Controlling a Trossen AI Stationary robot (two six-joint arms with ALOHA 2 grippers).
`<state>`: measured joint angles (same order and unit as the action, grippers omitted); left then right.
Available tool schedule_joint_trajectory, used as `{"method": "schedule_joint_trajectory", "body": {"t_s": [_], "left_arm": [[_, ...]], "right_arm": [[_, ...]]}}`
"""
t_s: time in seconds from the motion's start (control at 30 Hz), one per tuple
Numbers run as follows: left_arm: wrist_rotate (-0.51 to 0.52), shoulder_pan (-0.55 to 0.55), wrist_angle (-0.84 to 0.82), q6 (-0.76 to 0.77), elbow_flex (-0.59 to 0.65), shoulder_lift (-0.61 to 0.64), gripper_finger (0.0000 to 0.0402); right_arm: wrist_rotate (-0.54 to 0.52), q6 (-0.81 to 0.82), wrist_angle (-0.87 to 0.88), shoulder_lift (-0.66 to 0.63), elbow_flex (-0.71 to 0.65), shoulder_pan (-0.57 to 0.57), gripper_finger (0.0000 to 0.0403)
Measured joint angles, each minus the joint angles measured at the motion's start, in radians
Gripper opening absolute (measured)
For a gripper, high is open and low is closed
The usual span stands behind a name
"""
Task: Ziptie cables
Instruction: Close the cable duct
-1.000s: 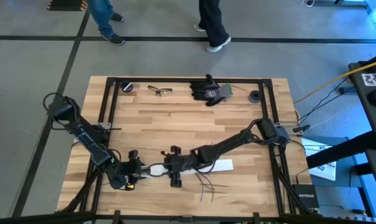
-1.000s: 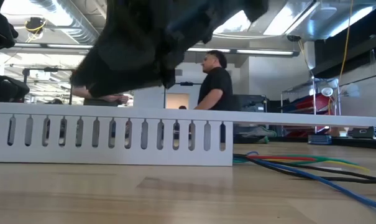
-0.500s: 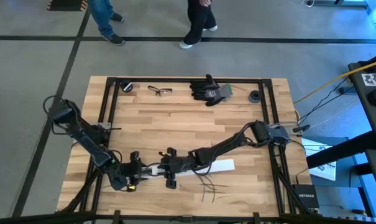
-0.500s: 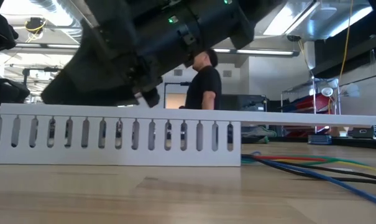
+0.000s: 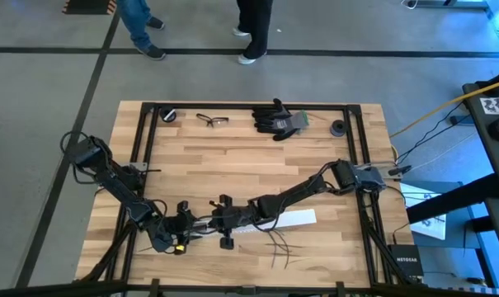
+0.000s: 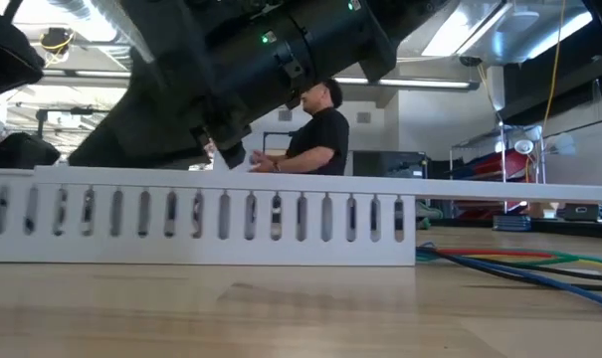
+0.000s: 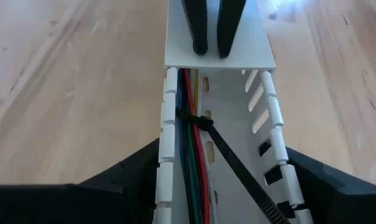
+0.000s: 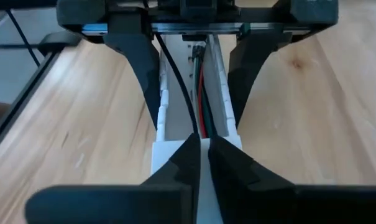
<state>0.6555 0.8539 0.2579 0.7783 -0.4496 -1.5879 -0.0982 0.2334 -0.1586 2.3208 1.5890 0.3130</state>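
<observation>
Wooden table (image 5: 233, 157), people walking past in the back. The right gripper (image 7: 212, 50) has just pinched nearly shut over the lid end of the white plastic channel (image 7: 237, 93), after sliding in toward the left arm. Can't tell if it's actually caught anything. The cables (image 7: 191, 162) lie in the channel, with a black zip tie (image 7: 237, 162) looped round them and its tail loose. The left gripper (image 7: 220, 149) hugs the channel walls. Cinching looks next.
</observation>
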Motion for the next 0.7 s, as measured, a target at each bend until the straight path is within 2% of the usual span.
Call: {"method": "schedule_joint_trajectory", "body": {"t_s": [0.1, 0.2, 0.4, 0.5, 0.7], "left_arm": [[0.011, -0.002, 0.007, -0.01, -0.001, 0.001, 0.0237], [-0.002, 0.001, 0.012, -0.026, 0.001, 0.017, 0.0239], [-0.116, -0.035, 0.013, -0.013, 0.001, 0.021, 0.0271], [-0.153, -0.042, 0.002, -0.032, 0.0, 0.04, 0.0283], [-0.142, -0.038, -0.062, -0.04, -0.019, 0.107, 0.0288]], "right_arm": [[0.0, -0.007, 0.086, -0.045, -0.002, 0.0, 0.002], [-0.012, 0.0, 0.179, -0.099, -0.003, 0.0, 0.004], [-0.012, 0.025, 0.304, -0.129, -0.002, 0.002, 0.0137], [0.022, 0.024, 0.352, -0.137, -0.001, 0.001, 0.0184], [0.02, 0.024, 0.52, -0.193, -0.001, 0.01, 0.0233]]}}
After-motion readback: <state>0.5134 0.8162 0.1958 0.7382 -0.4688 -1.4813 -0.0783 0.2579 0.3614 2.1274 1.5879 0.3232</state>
